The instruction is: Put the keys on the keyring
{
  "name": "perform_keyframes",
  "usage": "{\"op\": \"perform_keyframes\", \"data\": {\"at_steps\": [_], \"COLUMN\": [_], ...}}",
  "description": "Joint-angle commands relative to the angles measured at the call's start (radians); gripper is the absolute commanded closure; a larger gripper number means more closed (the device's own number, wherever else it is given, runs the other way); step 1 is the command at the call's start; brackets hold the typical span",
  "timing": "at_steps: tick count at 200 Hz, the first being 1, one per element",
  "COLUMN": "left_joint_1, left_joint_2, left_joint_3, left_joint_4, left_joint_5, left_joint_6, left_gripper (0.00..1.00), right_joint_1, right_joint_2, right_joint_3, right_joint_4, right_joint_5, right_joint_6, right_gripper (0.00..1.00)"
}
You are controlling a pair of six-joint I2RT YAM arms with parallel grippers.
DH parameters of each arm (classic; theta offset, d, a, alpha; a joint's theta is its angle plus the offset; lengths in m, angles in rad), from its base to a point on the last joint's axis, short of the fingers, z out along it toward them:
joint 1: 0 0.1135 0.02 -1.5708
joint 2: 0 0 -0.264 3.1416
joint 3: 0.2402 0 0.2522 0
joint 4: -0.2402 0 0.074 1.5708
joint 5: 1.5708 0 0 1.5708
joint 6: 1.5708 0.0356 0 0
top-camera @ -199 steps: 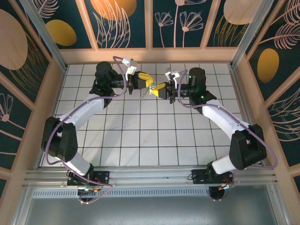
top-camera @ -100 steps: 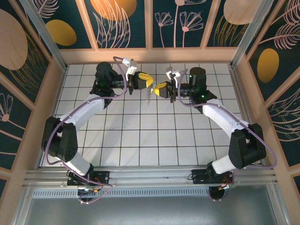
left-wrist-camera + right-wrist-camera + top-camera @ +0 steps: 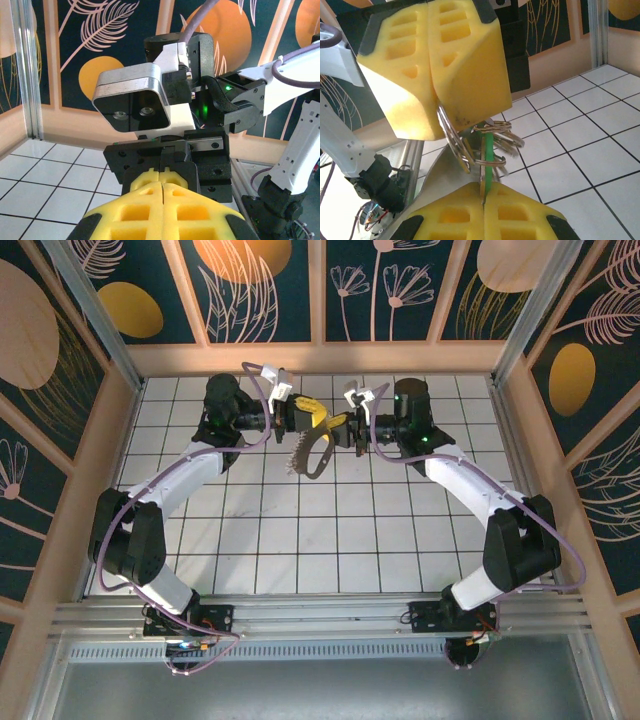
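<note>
Where two closed jaws meet | 1 green key | 1 keyring

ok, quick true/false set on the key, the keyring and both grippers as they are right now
1. The left gripper and the right gripper are both shut. True.
2. The green key lies flat on the tiles. False: the green key is pinched between the right gripper's fingers, up off the table.
3. The left gripper holds the keyring by its metal rings. True.
4. The two grippers sit at opposite sides of the table. False: their fingertips nearly meet, tip to tip, over the far middle of the table.
</note>
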Motion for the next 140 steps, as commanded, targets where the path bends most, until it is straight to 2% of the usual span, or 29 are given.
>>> {"op": "perform_keyframes", "data": {"at_steps": [1, 7, 13, 19, 32, 93, 140], "left_joint_1": [-0.011, -0.011, -0.012, -0.012, -0.012, -0.014, -0.014], "left_joint_2": [-0.032, -0.031, -0.031, -0.031, -0.027, -0.013, 0.024], "left_joint_3": [0.002, 0.002, 0.002, 0.002, 0.004, -0.004, -0.063], "left_joint_4": [0.073, 0.075, 0.076, 0.081, 0.091, 0.153, 0.443], "left_joint_5": [0.018, 0.018, 0.018, 0.017, 0.018, -0.003, -0.037], "left_joint_6": [-0.019, -0.022, -0.022, -0.023, -0.033, -0.084, -0.313], "left_gripper": [1.0, 1.0, 1.0, 1.0, 1.0, 1.0, 1.0], "right_joint_1": [0.003, 0.001, -0.003, -0.01, -0.031, -0.116, -0.118], "right_joint_2": [-0.01, -0.017, -0.027, -0.039, -0.07, -0.255, -0.304], "right_joint_3": [0.01, 0.004, -0.004, -0.014, -0.046, -0.186, -0.261], "right_joint_4": [-0.036, -0.041, -0.045, -0.042, -0.022, 0.098, 0.359], "right_joint_5": [0.004, 0.013, 0.027, 0.035, 0.038, 0.132, 0.295], "right_joint_6": [-0.031, -0.035, -0.035, -0.033, -0.018, 0.075, 0.258], "right_gripper": [1.0, 0.99, 0.87, 0.8, 0.74, 0.61, 0.59]}}
